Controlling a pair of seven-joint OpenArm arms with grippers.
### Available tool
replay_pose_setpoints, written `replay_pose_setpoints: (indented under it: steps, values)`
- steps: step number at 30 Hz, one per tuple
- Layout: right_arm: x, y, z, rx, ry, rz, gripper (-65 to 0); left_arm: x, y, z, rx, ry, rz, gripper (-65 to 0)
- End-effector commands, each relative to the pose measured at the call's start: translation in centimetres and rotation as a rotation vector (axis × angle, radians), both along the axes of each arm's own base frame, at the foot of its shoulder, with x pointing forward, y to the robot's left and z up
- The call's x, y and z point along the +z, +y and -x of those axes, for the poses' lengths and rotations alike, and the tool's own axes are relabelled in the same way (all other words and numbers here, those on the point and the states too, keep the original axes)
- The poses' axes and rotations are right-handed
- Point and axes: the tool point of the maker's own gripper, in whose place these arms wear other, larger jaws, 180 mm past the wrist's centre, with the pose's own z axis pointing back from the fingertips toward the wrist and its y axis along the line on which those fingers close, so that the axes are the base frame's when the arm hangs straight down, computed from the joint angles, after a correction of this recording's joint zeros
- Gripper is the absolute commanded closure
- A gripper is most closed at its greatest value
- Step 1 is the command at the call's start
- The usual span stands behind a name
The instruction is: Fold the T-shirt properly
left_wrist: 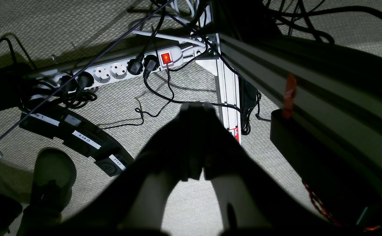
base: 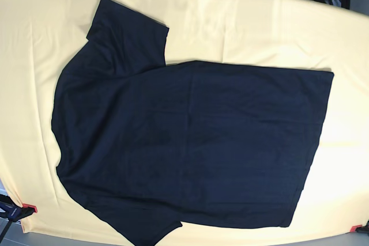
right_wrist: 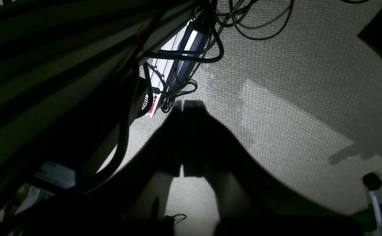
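The black T-shirt lies spread flat on the pale yellow cloth in the base view. One short sleeve points to the top left, the hem is at the right. Of my arms, just the gripper tips show at the top edge of the base view. My left gripper is shut and empty, hanging at table height over the carpet. My right gripper is also shut and empty, hanging over the carpet beside the table frame. The shirt does not show in either wrist view.
Under the table, a white power strip with a lit red switch, several black cables and an aluminium frame leg show. A shoe stands on the carpet. Red clips hold the cloth's front corners.
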Motion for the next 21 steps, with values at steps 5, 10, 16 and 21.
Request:
replay_pose_setpoints:
  steps: [5, 10, 16, 21]
  values:
    - [0.1, 0.1, -0.5, -0.002, -0.012, -0.008, 0.0, 0.1, -0.3, -0.2, 0.0, -0.009, 0.011, 0.0]
    - [0.1, 0.1, -0.5, -0.002, -0.013, -0.008, 0.0, 0.1, -0.3, -0.2, -0.001, -0.009, 0.013, 0.0]
    - [0.1, 0.2, -0.9, -0.006, -0.032, -0.016, 0.0, 0.1, -0.5, -0.1, -0.003, -0.007, 0.025, 0.0]
    - [0.1, -0.2, 0.6, 0.006, 0.025, 0.003, 0.0, 0.1, -0.7, 1.4, -0.036, 0.075, 0.036, 0.0]
